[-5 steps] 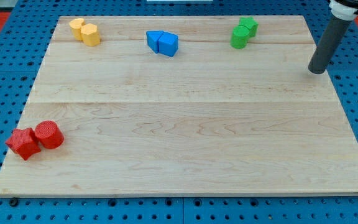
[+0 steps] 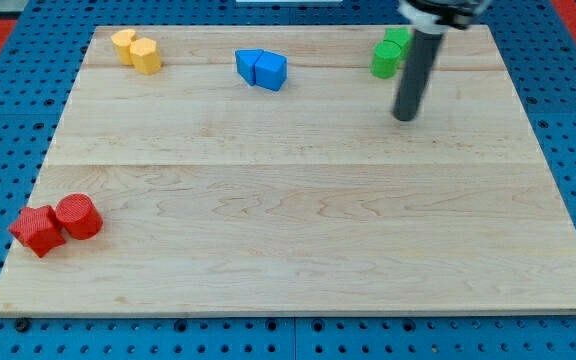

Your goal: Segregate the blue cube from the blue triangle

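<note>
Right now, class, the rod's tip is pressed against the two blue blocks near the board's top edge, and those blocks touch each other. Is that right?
Not quite. The camera view shows my tip well to the view's right of the blue blocks, just below the green blocks, touching neither pair. The blue cube and blue triangle do touch each other near the top edge.

My tip (image 2: pixel 404 117) moved toward view's left, from board's right edge to spot just below green blocks (image 2: pixel 391 54) (rod now overlaps them), closer to blue pair (image 2: pixel 262 69).
</note>
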You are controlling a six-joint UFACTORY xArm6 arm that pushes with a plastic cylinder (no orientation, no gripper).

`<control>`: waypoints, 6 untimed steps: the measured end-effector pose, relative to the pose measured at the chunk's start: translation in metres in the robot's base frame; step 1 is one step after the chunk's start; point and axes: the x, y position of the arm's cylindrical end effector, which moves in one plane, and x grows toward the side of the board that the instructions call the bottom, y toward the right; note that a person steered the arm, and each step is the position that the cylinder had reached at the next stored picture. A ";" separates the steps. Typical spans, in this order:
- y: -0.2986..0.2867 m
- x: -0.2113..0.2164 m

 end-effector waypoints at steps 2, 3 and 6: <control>-0.085 -0.112; -0.115 -0.096; -0.202 -0.064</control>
